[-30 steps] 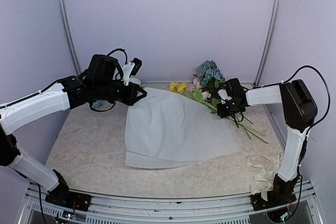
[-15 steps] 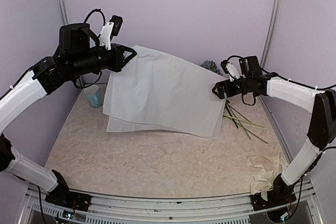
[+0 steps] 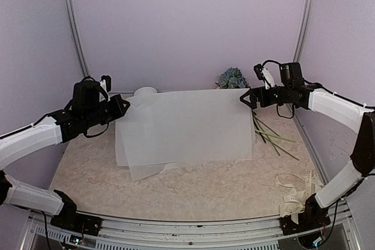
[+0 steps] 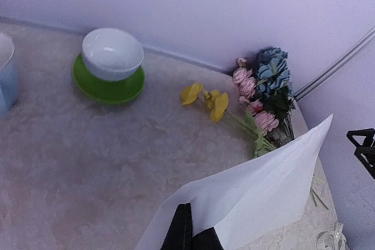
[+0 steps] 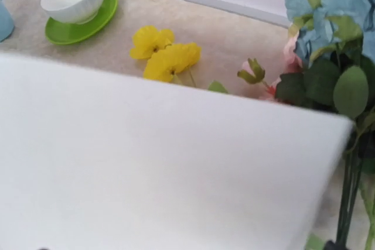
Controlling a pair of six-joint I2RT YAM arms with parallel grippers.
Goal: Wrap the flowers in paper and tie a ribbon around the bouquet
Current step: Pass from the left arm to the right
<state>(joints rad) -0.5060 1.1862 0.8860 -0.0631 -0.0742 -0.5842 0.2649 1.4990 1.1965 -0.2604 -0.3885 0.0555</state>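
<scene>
Basically, left end effector point(image 3: 122, 107) clamps paper point(image 3: 187, 127) corner, right end effector point(image 3: 246, 99) gapes empty; best lower it flat beside flowers point(image 3: 232, 78).

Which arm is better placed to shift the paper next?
Left. The left gripper is shut on the far left corner of the paper, so it can likely drag it at once. The right gripper hangs open by the far right corner, holding nothing, and would have to grasp first.

White bowl point(image 4: 112, 54) on green saucer point(image 4: 109, 86)
</scene>
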